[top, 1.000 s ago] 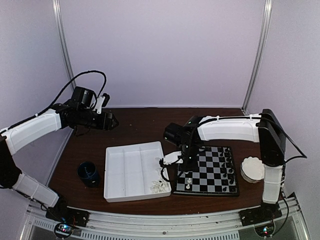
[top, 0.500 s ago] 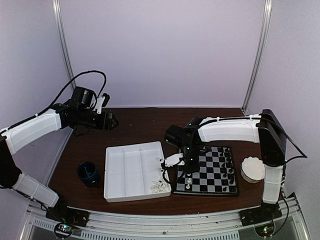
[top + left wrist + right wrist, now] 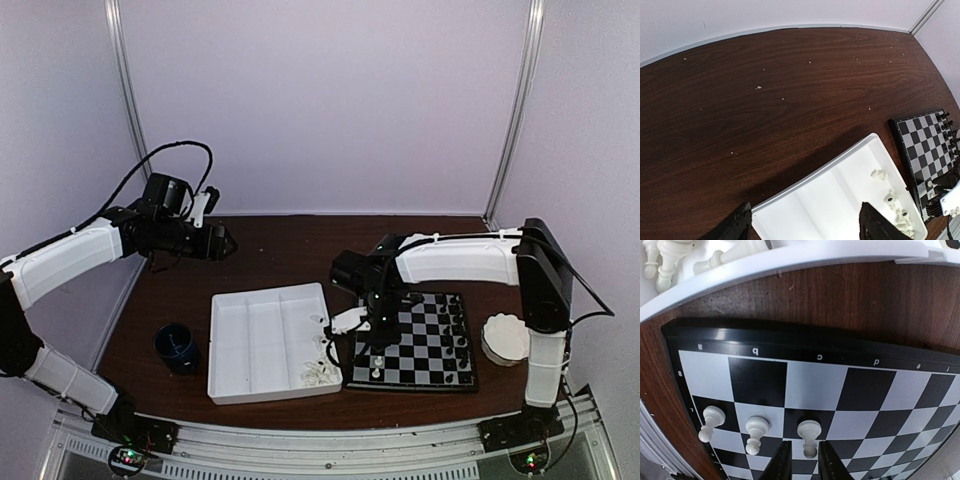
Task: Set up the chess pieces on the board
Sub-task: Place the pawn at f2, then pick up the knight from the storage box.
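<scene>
Dark wood table (image 3: 270, 250) carries a white tray (image 3: 262, 345), with the board (image 3: 425, 340) just beside its right wall. Overhead, the left gripper (image 3: 222, 243) hangs above the table's far left; only its wrist camera shows the fingers (image 3: 737, 225) spread wide and empty. The right gripper (image 3: 804, 460) sits over the board's near-left corner. Its wrist view alone shows it released, narrowly parted around the third of three white pawns (image 3: 809, 432) standing in a row. Loose white pieces (image 3: 320, 374) lie in the tray's near-right corner, and black ones (image 3: 460, 330) line the board's right edge.
</scene>
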Robot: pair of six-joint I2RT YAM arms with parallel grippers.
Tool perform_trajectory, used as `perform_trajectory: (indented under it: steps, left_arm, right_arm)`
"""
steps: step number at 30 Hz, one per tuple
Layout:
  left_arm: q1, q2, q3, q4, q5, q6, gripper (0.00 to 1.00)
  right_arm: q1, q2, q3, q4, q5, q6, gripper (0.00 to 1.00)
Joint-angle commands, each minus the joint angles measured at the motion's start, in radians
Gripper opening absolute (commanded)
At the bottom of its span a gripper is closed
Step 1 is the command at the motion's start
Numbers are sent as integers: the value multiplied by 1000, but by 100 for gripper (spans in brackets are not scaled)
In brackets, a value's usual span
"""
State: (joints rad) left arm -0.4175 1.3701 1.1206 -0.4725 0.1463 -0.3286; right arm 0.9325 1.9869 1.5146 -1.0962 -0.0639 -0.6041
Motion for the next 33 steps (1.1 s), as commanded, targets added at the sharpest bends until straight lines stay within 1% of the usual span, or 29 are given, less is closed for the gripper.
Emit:
perform_trajectory:
  steps: [1, 6, 14, 19, 25, 33]
  left_arm:
    - [9, 0, 30, 25, 9, -4, 73]
    - [9, 0, 30, 25, 14, -6, 73]
    - [9, 0, 28, 25, 14, -7, 73]
    - [9, -7, 29, 25, 12, -6, 73]
    - [9, -20, 30, 25, 11, -4, 73]
    - [9, -26, 29, 26, 12, -4, 73]
  right_arm:
    - [3, -47, 76, -74, -3, 4, 21]
    - [19, -30, 198, -91, -75, 20, 22]
    - [115, 149, 425, -130, -114, 39, 22]
    - [162, 230, 506, -154, -150, 37, 24]
    - [196, 283, 529, -165, -166, 38, 28]
    - [200, 324, 541, -159, -164, 49, 28]
